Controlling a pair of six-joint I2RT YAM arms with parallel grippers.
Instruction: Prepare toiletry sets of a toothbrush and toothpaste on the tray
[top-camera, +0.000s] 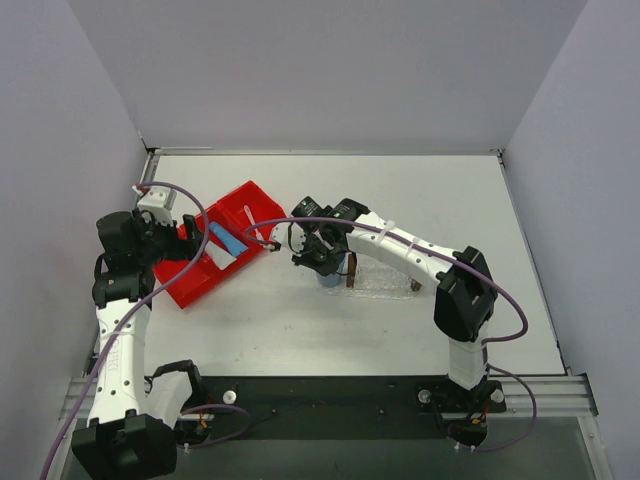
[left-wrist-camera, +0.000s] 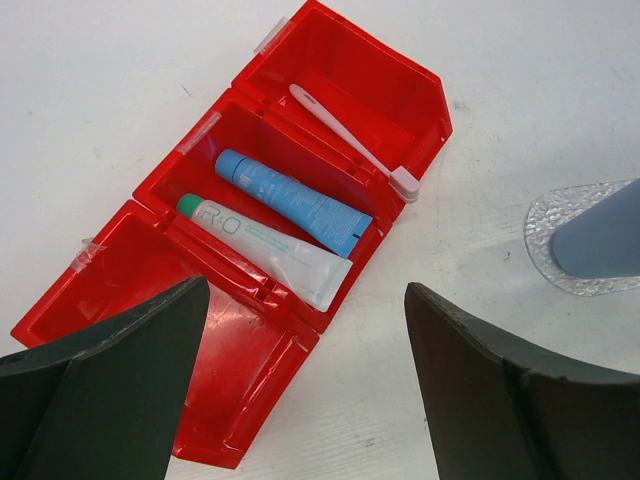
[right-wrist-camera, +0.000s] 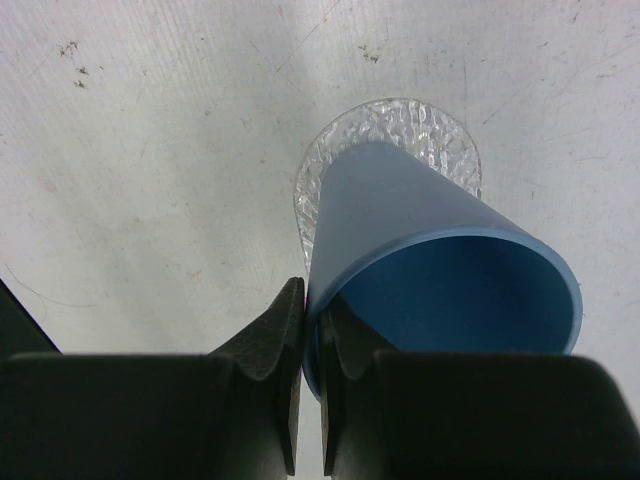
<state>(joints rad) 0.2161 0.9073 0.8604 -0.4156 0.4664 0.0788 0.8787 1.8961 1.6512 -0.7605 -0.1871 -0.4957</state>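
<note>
L wrist: toothbrush in bin | R wrist: R tool pinches cup

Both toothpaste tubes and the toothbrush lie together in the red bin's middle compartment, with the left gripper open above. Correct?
Not quite. The toothbrush lies in the neighbouring end compartment, apart from the tubes, as the left wrist view shows. The blue tube and white tube do share the red bin's middle compartment, with the left gripper open above.
</note>
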